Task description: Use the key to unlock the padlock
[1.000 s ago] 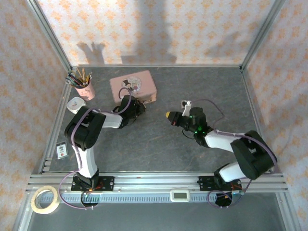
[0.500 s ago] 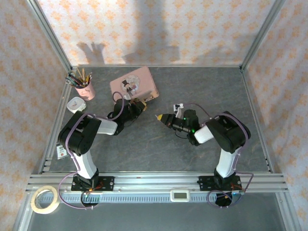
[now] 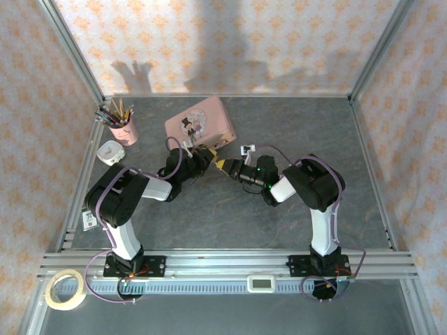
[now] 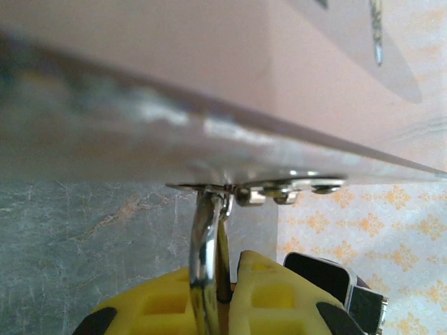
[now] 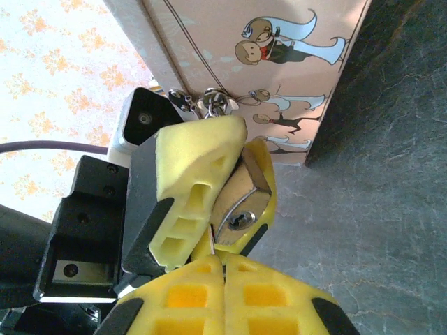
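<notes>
The pink tin (image 3: 201, 122) lies at the back of the table, turned at an angle. The brass padlock (image 5: 241, 199) hangs by its silvery shackle (image 4: 202, 241) from the tin's hasp (image 4: 230, 187). My left gripper (image 4: 227, 269) is shut on the padlock body, its yellow fingers (image 5: 192, 178) on either side. The keyhole (image 5: 241, 221) faces my right gripper (image 5: 223, 262), which is shut just below it. A thin brownish sliver, the key (image 5: 210, 239), pokes out between its fingers, left of the keyhole. From above, both grippers (image 3: 202, 159) (image 3: 223, 166) meet tip to tip at the tin's front corner.
A pink cup of pencils (image 3: 123, 129) and a small white object (image 3: 110, 151) stand at the back left. A card (image 3: 89, 218) lies by the left rail and a tape roll (image 3: 66, 289) sits outside the front rail. Open grey table stretches right and front.
My right gripper has travelled left across the table to the padlock. The tin has swung round and shifted right, with the left gripper still on the padlock.
</notes>
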